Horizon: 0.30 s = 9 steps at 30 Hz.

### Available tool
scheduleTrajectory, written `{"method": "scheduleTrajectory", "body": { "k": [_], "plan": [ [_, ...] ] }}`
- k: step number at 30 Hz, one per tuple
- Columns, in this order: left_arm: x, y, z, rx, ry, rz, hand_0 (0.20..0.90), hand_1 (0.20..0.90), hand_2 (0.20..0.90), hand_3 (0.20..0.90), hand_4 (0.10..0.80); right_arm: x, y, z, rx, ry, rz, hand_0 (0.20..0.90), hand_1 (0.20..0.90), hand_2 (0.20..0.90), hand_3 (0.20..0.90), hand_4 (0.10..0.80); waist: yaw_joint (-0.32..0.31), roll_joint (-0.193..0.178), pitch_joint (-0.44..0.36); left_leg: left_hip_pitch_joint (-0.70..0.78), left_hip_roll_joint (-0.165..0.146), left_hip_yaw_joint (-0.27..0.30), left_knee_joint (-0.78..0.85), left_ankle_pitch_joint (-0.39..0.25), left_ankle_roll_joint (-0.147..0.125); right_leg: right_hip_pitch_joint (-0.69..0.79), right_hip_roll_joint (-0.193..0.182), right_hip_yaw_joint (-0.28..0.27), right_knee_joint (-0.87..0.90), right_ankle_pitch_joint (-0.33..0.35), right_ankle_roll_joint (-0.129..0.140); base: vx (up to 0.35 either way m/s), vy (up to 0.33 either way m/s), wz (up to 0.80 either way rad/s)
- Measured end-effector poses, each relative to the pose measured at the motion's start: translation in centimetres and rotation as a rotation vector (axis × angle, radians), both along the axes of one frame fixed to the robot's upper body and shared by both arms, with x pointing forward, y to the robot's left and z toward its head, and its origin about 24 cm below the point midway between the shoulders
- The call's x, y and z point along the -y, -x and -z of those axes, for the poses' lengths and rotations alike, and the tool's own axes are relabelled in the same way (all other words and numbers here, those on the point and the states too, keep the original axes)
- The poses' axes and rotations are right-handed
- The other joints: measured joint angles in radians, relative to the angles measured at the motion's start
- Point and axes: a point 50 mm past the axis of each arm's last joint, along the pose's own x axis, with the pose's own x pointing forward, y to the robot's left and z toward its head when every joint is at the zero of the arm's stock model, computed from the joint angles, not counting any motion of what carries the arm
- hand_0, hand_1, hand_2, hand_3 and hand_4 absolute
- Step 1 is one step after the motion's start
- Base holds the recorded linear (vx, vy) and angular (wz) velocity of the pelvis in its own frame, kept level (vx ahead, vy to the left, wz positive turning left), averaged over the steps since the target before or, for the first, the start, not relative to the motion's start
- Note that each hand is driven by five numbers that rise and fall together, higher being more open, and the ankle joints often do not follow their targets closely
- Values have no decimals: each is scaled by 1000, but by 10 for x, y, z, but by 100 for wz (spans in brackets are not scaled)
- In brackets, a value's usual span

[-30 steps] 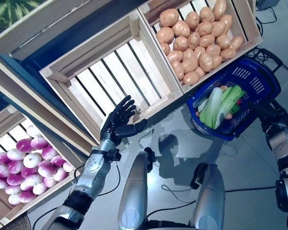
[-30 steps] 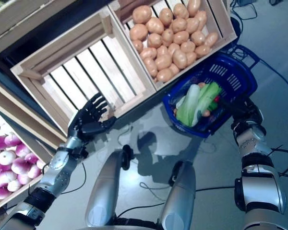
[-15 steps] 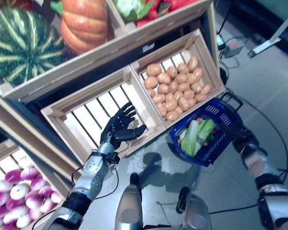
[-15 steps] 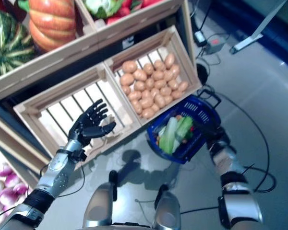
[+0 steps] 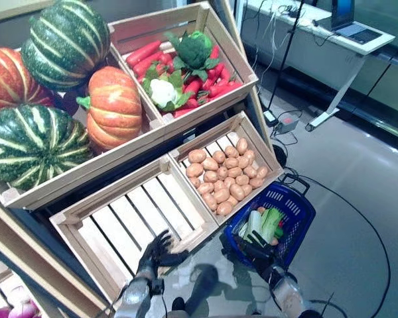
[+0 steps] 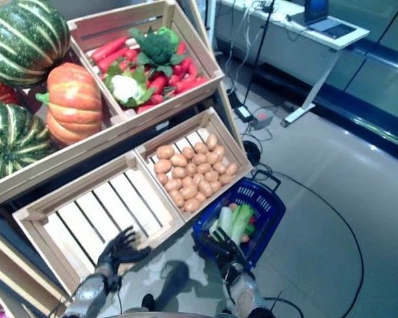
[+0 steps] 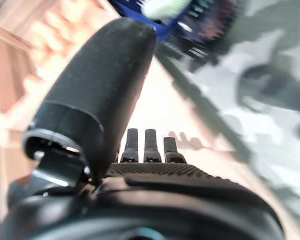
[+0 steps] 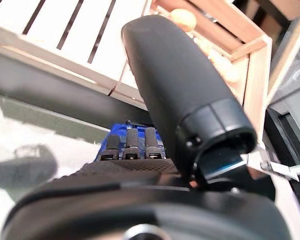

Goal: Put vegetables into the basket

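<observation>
The blue basket sits low at the right, just in front of the potato crate, and holds pale and green vegetables lying lengthwise inside it. The right hand is at the basket's near rim; its own wrist view shows the fingers reaching to the blue rim with the thumb raised above them, but they are spread open, not curled round the rim. The left hand is well apart from the basket, off to the left, raised at the front edge of the empty slatted crate; its fingers are spread and straight, the thumb standing out to the side, and it holds nothing. The potatoes fill the crate beside the empty one. On the shelf above, a crate holds red peppers, carrots, a broccoli head and a cauliflower. Left of it stand an orange pumpkin and striped green pumpkins. A white desk stands on the floor behind the stand at the far right.
</observation>
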Motion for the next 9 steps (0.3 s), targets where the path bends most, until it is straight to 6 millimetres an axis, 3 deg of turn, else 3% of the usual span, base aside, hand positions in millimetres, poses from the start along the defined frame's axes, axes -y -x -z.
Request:
{"method": "scheduleTrajectory", "body": {
  "k": [4,9],
  "plan": [
    [-2,20,11,-97,-49,45,900,900,900,900,800,6,13,8,-26,1,-20,900,900,900,900,800,-4,7,-34,0,0,0,-2,6,-1,2,2,8,-12,2,3,17,27,-3],
    [4,34,19,-158,-46,66,900,900,900,900,800,10,49,24,-143,-13,-124,900,900,900,900,800,-6,35,-94,3,0,-2,-3,9,-1,5,3,9,-14,1,1,14,9,1]
  ]
}}
